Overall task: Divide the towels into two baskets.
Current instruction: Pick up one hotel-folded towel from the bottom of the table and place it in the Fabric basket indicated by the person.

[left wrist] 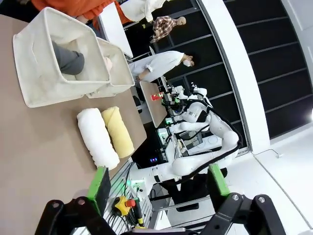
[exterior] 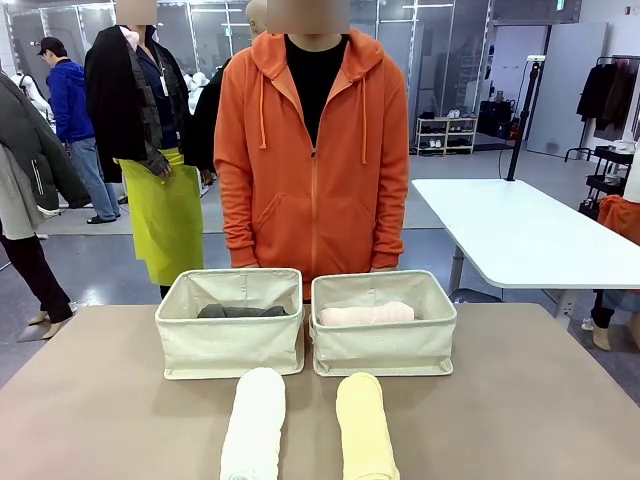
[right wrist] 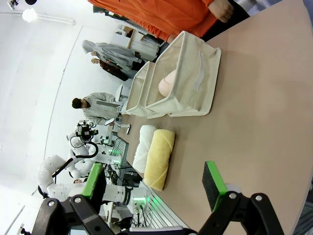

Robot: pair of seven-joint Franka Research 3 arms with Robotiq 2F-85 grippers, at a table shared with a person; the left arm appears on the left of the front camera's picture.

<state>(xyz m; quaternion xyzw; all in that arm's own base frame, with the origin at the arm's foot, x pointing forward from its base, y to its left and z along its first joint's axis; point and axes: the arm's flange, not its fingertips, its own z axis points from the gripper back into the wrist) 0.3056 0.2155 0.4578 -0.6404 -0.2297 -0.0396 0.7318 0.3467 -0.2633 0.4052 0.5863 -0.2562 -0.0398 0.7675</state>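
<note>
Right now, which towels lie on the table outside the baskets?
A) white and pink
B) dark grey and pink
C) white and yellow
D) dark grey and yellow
C: the white towel and yellow towel lie on the table; the grey towel is in the left basket, the pink towel in the right basket.

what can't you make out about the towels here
Front view: most of the dark grey towel, hidden by the left basket's front wall.
Front view: the pink towel's lower part, behind the right basket's wall.
Front view: near ends of the white towel and yellow towel, cut by the bottom edge.
</note>
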